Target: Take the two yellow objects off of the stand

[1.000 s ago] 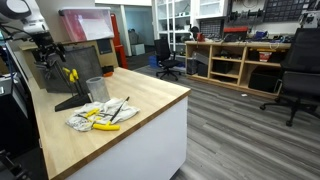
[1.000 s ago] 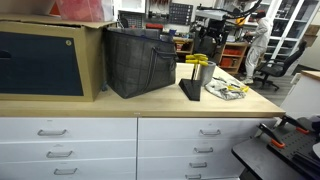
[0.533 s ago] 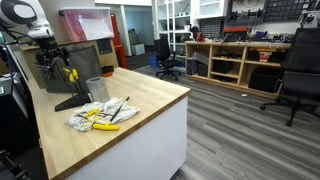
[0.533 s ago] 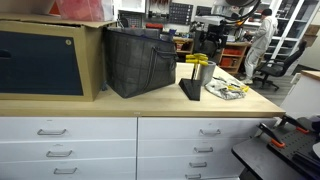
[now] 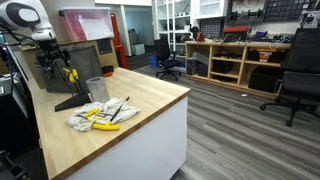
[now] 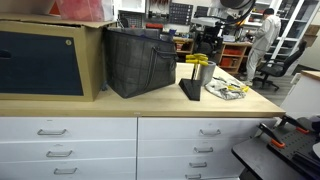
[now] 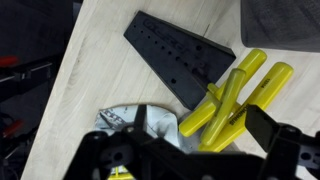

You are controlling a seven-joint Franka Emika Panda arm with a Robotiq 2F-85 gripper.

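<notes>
The stand [image 7: 172, 52] is a dark slanted panel on the wooden counter, seen in both exterior views [image 5: 62, 88] [image 6: 189, 89]. Several yellow objects [image 7: 236, 92] hang on it with their handles roughly parallel, and show in both exterior views [image 5: 70, 73] [image 6: 194, 60]. In the wrist view my gripper [image 7: 208, 138] is open and empty above the yellow handles, which lie between the two dark fingers. In an exterior view the gripper [image 5: 49, 54] hovers just above the stand, not touching it.
A grey metal cup [image 5: 97, 88] [image 6: 207, 78] stands right beside the stand. A white cloth [image 5: 93, 117] with longer yellow-handled tools [image 5: 102, 124] lies nearer the counter end. A dark bag [image 6: 139, 61] and a cardboard box [image 6: 50, 55] stand further along the counter.
The arm has shifted slightly above the stand. The stand, the yellow objects and the cup have not moved.
</notes>
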